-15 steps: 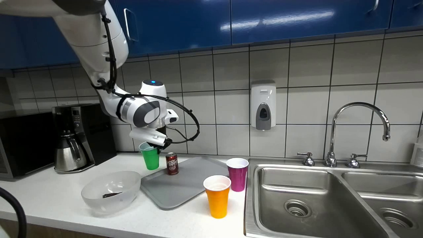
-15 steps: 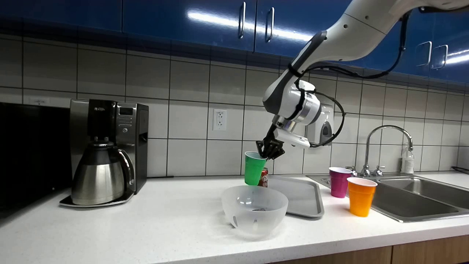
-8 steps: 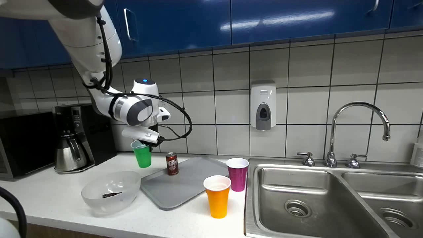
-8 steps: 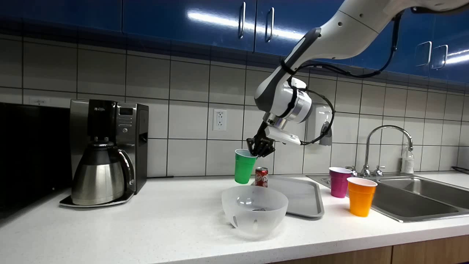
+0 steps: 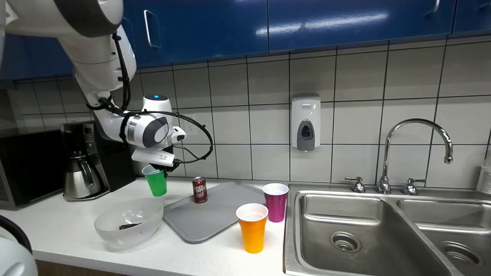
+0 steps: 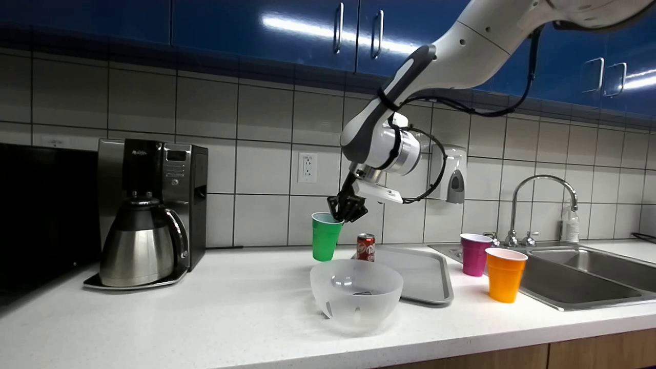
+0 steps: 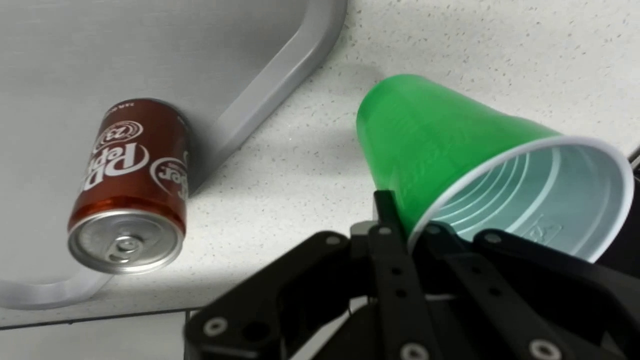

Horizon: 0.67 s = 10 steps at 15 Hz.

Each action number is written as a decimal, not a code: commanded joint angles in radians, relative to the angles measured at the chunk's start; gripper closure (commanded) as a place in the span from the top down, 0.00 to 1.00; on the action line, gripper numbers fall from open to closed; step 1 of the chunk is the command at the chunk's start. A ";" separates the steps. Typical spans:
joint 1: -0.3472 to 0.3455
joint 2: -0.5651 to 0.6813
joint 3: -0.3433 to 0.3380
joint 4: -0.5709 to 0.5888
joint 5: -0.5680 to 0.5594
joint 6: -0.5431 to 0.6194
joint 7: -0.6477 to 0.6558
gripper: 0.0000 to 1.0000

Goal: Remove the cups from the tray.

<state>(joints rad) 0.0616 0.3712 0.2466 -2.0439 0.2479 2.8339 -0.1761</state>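
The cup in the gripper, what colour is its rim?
The rim of the green cup is white; it shows best in the wrist view.

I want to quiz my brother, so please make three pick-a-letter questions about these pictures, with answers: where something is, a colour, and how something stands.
1. Where is the Dr Pepper can? A) in the sink; B) on the grey tray; C) in the bowl
2. What colour is the plastic cup in the gripper? A) orange; B) purple; C) green
3. How is the orange cup placed? A) upright; B) tipped over; C) upside down

1: B, the wrist view shows it inside the tray's rim.
2: C, its outside is green in every view.
3: A, its mouth faces up in both exterior views.
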 commanded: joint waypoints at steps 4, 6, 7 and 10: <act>0.087 0.068 -0.063 0.104 -0.115 -0.045 0.131 0.01; 0.096 0.079 -0.068 0.120 -0.129 -0.067 0.146 0.01; 0.102 0.082 -0.073 0.126 -0.136 -0.076 0.153 0.01; 0.110 0.092 -0.082 0.144 -0.150 -0.104 0.165 0.01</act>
<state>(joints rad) 0.1508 0.4494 0.1883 -1.9468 0.1361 2.7901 -0.0588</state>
